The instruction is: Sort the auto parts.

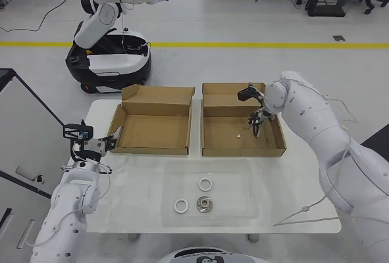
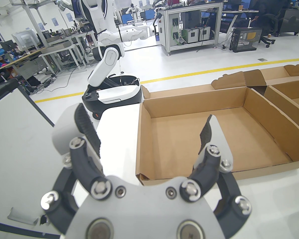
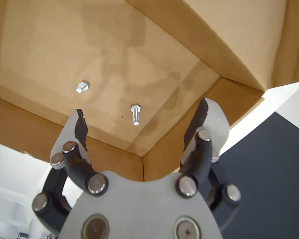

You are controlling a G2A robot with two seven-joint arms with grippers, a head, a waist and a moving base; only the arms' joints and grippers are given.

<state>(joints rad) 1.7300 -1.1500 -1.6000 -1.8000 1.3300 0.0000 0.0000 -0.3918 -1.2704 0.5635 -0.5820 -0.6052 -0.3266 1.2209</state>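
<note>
From above, the left gripper point(image 1: 108, 141) hangs at the left edge of the table point(image 1: 299, 210), just beside the outer wall of the left box point(image 1: 156, 150). Its own wrist view shows the fingers spread wide with nothing between them, pointing across that box's bare cardboard floor. There are two boxes, set side by side at the far side of the table and not quite touching. Nearer the robot, in a clear tray on the table between the arms, lie two white rings point(image 1: 181, 206) point(image 1: 205, 185) and one metal part point(image 1: 205, 206). The part lies just right of the nearer ring and just in front of the farther one, all well apart from both grippers. In the right box point(image 1: 243, 152) the top view gives one pale speck point(image 1: 239, 137) on the floor, just left of the right gripper point(image 1: 255, 125), which hangs inside the box near its right wall. The right wrist view resolves two bolts on that floor. One point(image 3: 135, 114) lies flat below the gap between the fingers, and the other point(image 3: 82, 86) stands apart from it, beyond one fingertip. This gripper is also wide open and holds nothing.
</note>
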